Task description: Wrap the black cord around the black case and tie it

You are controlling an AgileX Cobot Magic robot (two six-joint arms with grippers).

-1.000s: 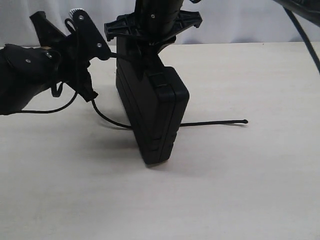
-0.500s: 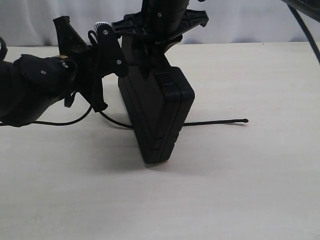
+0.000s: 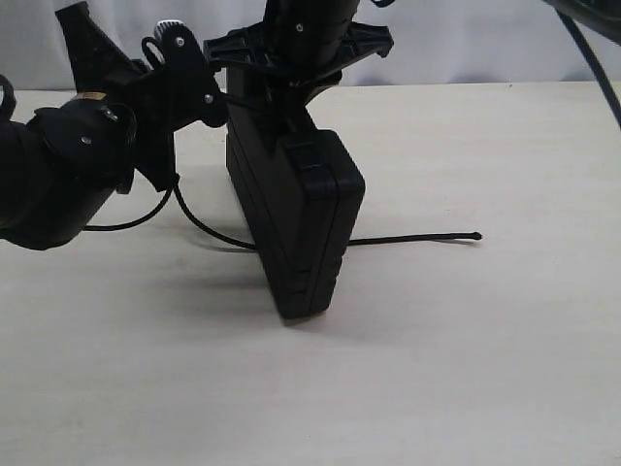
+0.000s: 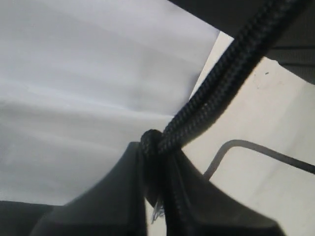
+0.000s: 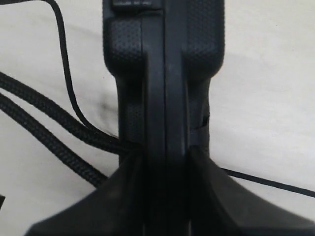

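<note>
Since half a second ago the left tool (image 4: 154, 150) has risen and drawn back toward the left, while the black case (image 3: 296, 223) has barely shifted. On the pale bench (image 3: 466, 369) the case stands on one narrow edge near the middle. The right tool (image 5: 165, 169) clamps its top end from above, one finger on each broad face. The left tool sits just beside the case's upper end, jaws narrow, pinching the black cord (image 3: 417, 238). The cord drops to the bench, meets the case's foot, reappears on its right side and ends in a small knot (image 3: 474, 235).
</note>
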